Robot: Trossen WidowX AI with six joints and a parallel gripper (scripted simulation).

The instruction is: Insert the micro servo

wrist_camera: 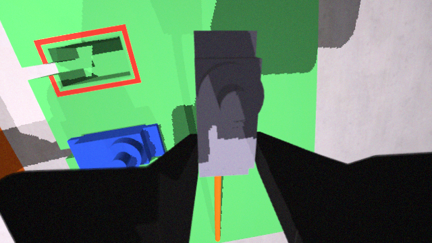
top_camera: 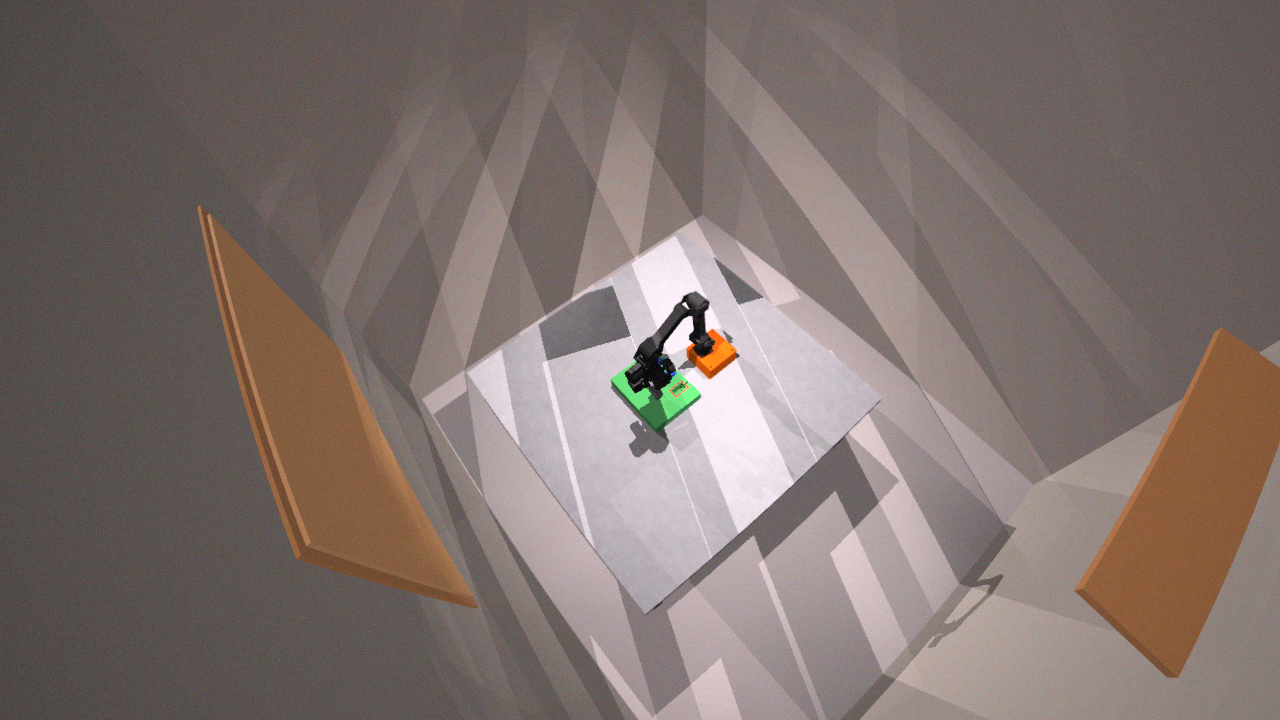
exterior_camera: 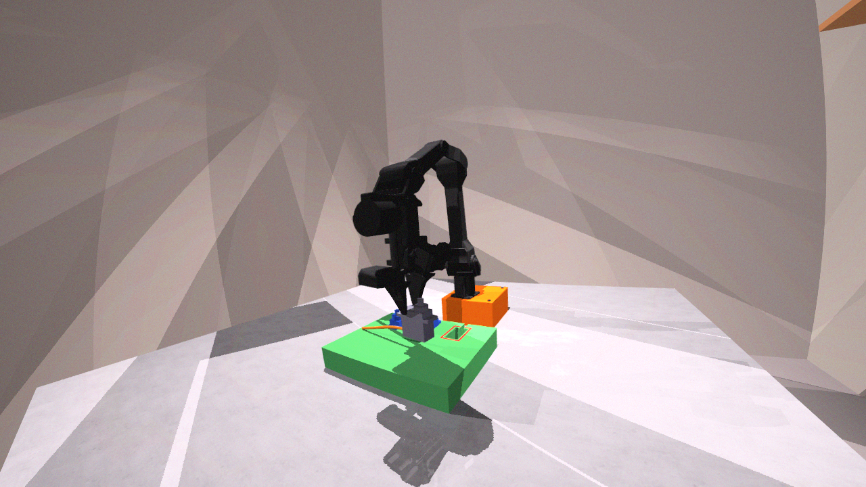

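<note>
The grey micro servo (exterior_camera: 417,327) (wrist_camera: 227,77) is between the fingers of my gripper (exterior_camera: 411,307) (wrist_camera: 225,140), which is shut on it. Its output shaft points up, and it seems to be just above the green deck (top_camera: 657,419) (exterior_camera: 375,357) (wrist_camera: 287,108). Its orange cable (exterior_camera: 381,327) (wrist_camera: 217,209) points toward the bottom of the wrist view. The marked pocket (exterior_camera: 464,333) (wrist_camera: 81,34) is empty, to the servo's right in the exterior view and upper left in the wrist view. Its side notch opens at the deck's edge. The servo's underside is hidden.
Blue servos sit in the deck behind the grey servo; one blue servo (exterior_camera: 396,318) (wrist_camera: 101,148) is close to my left finger in the wrist view. The orange base block (top_camera: 711,360) (exterior_camera: 475,312) (wrist_camera: 8,162) stands beyond the deck's pocket side.
</note>
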